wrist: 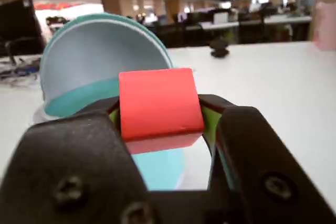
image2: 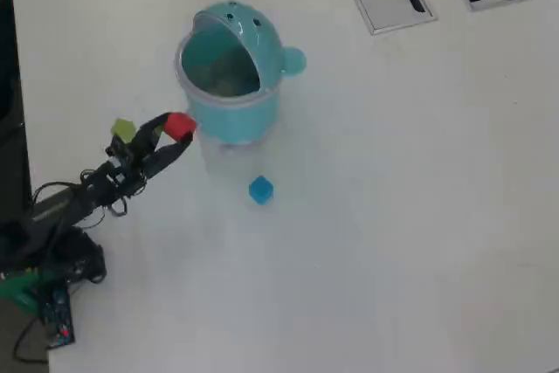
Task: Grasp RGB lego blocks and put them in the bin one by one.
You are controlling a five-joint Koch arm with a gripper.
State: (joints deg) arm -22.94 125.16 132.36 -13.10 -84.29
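Fingers (wrist: 160,111) shut tight on red block (wrist: 159,106), beside bin (image2: 229,76) (lid up). Next: lift over rim, let go.

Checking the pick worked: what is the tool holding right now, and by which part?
The tool holds the red block, clamped by its two opposite side faces, with the top face showing, near the open bin.

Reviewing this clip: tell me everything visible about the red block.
The red block is a small, smooth, matte plastic cube with slightly rounded edges and no visible studs. It is clamped between the jaws of the gripper, the green-lined pads pressing two opposite sides, and appears lifted off the table. In the overhead view it sits just left of the open teal bin, near its rim.
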